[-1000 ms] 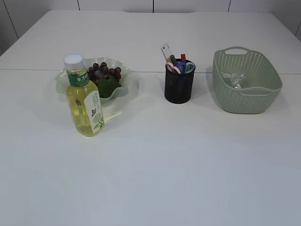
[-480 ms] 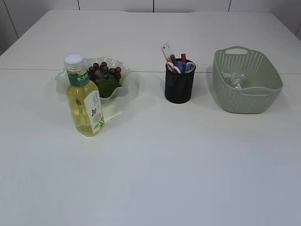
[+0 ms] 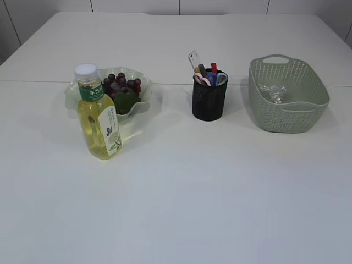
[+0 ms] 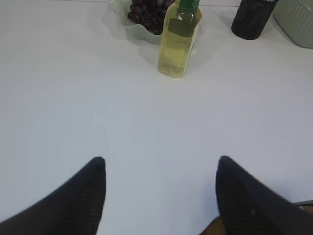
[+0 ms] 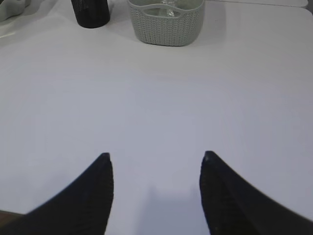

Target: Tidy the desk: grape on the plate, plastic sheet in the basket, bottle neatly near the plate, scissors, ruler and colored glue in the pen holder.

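Note:
Dark grapes (image 3: 122, 84) lie on the pale green wavy plate (image 3: 74, 93). A bottle (image 3: 99, 115) of yellow drink stands upright just in front of the plate, also in the left wrist view as bottle (image 4: 178, 39). The black pen holder (image 3: 209, 102) holds the scissors (image 3: 202, 78), ruler (image 3: 193, 59) and colored glue (image 3: 214, 68). Crumpled clear plastic sheet (image 3: 272, 92) rests inside the green basket (image 3: 289, 118). My left gripper (image 4: 160, 164) is open over bare table, well short of the bottle. My right gripper (image 5: 156, 157) is open over bare table, in front of the basket (image 5: 166, 24).
The white table (image 3: 181, 192) stretches wide in front of the objects. In the right wrist view the pen holder (image 5: 90, 12) stands left of the basket. Neither arm shows in the exterior view.

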{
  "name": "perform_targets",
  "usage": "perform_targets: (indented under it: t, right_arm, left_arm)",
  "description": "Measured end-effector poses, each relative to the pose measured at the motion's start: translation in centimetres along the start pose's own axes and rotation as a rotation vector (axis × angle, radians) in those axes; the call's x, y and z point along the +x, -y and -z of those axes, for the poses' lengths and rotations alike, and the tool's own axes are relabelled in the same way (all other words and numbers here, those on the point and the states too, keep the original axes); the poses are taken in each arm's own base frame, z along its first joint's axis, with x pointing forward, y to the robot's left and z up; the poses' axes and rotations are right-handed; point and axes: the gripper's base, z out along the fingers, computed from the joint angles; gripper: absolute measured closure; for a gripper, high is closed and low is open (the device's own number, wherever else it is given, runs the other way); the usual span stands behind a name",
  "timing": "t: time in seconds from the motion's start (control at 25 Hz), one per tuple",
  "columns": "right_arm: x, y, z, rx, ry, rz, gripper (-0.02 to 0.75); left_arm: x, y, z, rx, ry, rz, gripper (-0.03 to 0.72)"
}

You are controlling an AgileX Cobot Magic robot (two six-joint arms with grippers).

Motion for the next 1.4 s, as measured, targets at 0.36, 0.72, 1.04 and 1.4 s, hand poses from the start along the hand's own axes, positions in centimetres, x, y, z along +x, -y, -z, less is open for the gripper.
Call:
perform_targets:
  t: [0.36,0.72,1.04,1.4]
  right_arm:
    - [0.01,-0.12,0.02,0.037,-0.002,-0.028,0.289]
    - [0.02,-0.19,0.0,0.074,-0.004,-0.052,0.289]
    - [0.02,-0.19,0.0,0.074,-0.004,-0.052,0.289]
    - [0.0,-0.19,0.0,0.074,-0.002,-0.052,0.289]
  left_arm:
    - [-0.01,0.04,-0.04,-0.046,0.008,0.025,0.19]
    - [-0.03,0.09,-0.07,-0.094,0.017,0.052,0.198]
    - [-0.03,0.09,-0.07,-0.094,0.017,0.052,0.2]
    - [-0.04,-0.25,-0.04,-0.133,0.015,-0.012,0.202]
